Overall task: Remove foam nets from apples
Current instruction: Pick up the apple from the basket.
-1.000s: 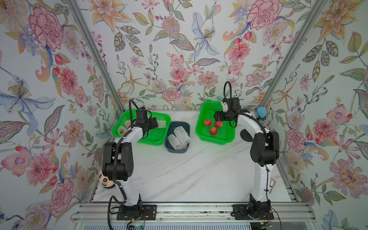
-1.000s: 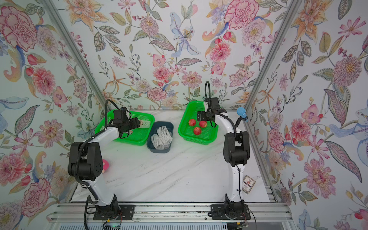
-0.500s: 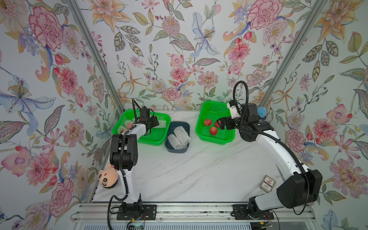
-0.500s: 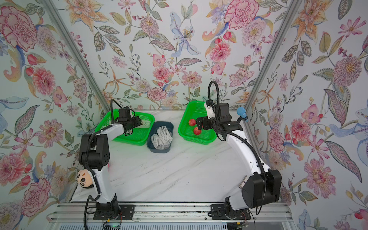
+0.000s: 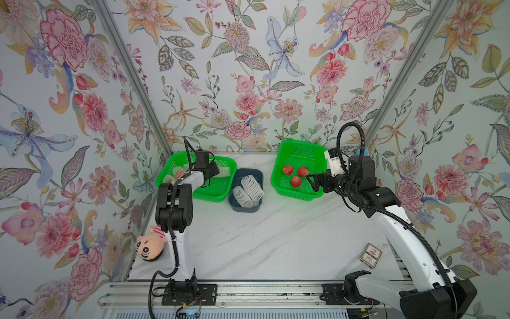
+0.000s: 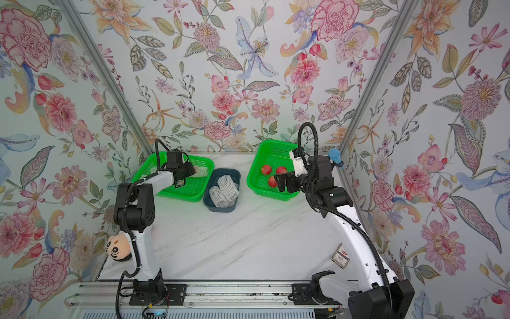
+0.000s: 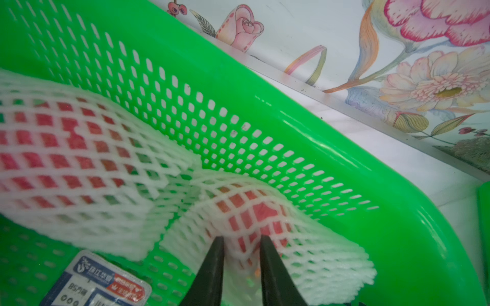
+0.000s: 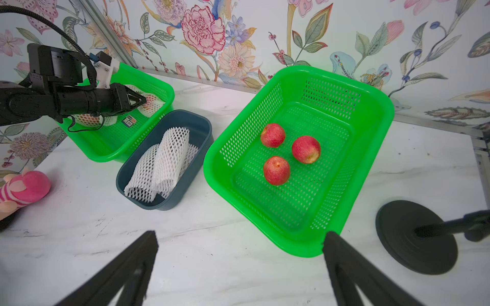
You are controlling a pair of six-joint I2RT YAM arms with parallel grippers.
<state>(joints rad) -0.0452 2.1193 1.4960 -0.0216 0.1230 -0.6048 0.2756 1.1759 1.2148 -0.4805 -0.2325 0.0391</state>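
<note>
In the left green basket [image 5: 215, 190], my left gripper [image 7: 242, 241] is shut on a fold of the white foam net [image 7: 305, 254] around a red apple [image 7: 262, 212]. Another netted apple [image 7: 66, 153] lies beside it. Both top views show this gripper [image 5: 218, 171] low in that basket. Three bare apples [image 8: 272, 135] [image 8: 306, 149] [image 8: 276, 170] lie in the right green basket [image 8: 371, 148]. My right gripper [image 8: 240, 235] hangs open and empty over the table by that basket's near corner. It also shows in a top view [image 5: 313, 182].
A dark blue bin [image 8: 196, 159] between the baskets holds empty foam nets [image 8: 164, 159]. A plush toy [image 5: 150, 245] lies at the table's front left. A small card [image 5: 371, 254] lies at the front right. A black stand base [image 8: 416, 235] sits right of the right basket.
My left gripper has closed onto the foam net in the left basket. The right arm has pulled back from over the right basket toward its front right, still open.
</note>
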